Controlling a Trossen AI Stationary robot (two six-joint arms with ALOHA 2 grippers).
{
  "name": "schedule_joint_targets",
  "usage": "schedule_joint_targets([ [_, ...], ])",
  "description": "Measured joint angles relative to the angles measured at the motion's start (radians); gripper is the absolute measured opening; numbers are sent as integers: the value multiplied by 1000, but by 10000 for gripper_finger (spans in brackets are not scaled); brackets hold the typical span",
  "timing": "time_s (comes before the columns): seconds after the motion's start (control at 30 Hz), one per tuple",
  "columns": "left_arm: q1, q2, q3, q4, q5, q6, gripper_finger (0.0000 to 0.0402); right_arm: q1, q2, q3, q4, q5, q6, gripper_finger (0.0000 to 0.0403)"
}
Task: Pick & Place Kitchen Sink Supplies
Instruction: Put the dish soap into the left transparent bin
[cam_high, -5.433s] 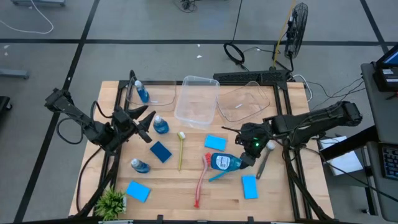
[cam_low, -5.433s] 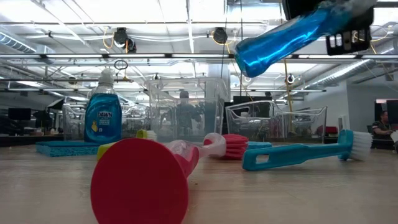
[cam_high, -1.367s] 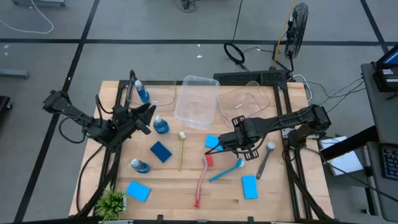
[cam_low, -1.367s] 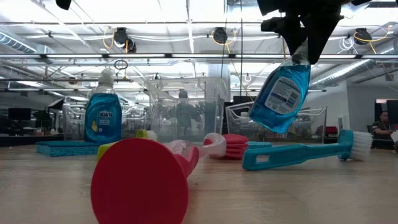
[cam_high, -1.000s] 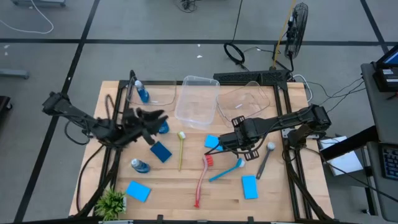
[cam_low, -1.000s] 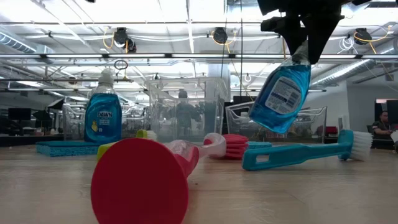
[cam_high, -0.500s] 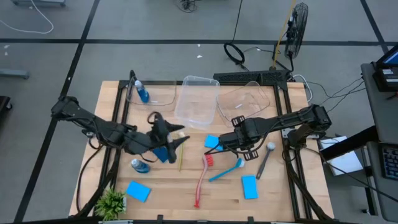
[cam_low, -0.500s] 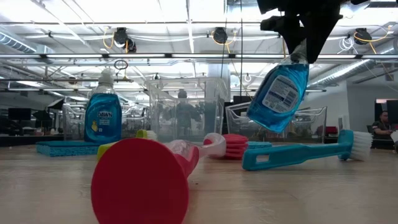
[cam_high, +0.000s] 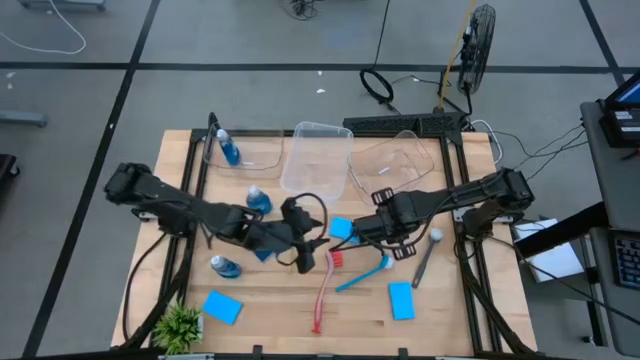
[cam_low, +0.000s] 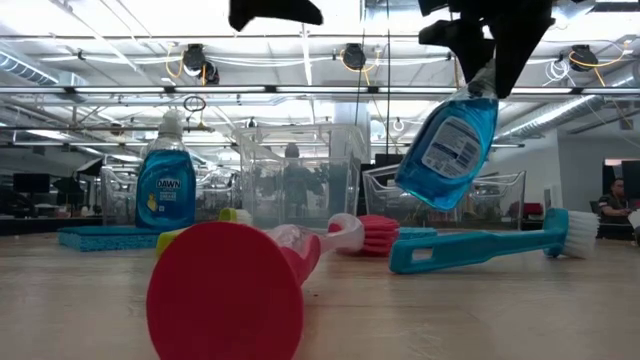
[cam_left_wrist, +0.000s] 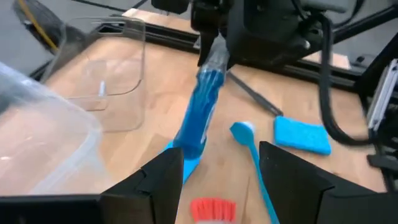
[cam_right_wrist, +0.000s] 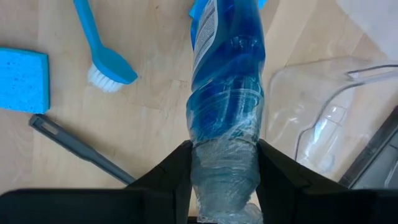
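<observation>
The worktop (cam_high: 440, 310) is carrying a crowded spread, and crowding is the main hazard here. Three clear tubs (cam_high: 318, 160) are sitting along the far side, one square and two with curved walls (cam_high: 395, 165), and both arms are meeting over the middle. The right gripper (cam_right_wrist: 224, 163) is gripping a bottle of blue liquid (cam_low: 447, 148) by its neck, jaws closed on it, so the bottle is hanging tilted and well clear of the wood, above the blue brush (cam_low: 480, 250) and red brush (cam_high: 325, 290). The left gripper (cam_left_wrist: 214, 180) is reaching in with its jaws spread and empty, pointing straight at that hanging bottle and hovering near the red brush head. If both arms keep converging, the left jaws may be knocking the bottle and twisting it out of a grip that is only pinching a smooth, narrow neck; a drop would send it onto the brushes and scatter them. The bottle's slack swing also looks risky near the right curved tub's rim, where it could be catching the wall rather than going in. Other bottles are standing on the left half (cam_high: 258, 201), one in a tub (cam_high: 228, 148), with blue sponges (cam_high: 401, 299) lying near, so a sweeping arm could be toppling or dragging them. The small plant (cam_high: 180, 325) is sitting well apart at the near corner.
</observation>
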Motion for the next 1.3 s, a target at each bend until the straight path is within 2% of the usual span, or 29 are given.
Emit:
schedule_joint_targets([
  [0.13,28,55,0,86,73,25,209,20,0,0,24,0,-2,127],
  [0.37,57,136,0,132,151,22,209,43,0,0,45,0,-7,127],
  [0.63,85,205,0,340,185,46,209,45,-1,0,71,-2,-25,127],
  [0.9,108,253,0,469,212,40,209,45,-1,0,126,-3,-59,127],
  [1.13,119,255,1,473,213,53,209,44,0,0,174,-1,-107,127],
  [1.3,118,269,48,407,214,61,209,44,0,0,210,0,-134,126],
])
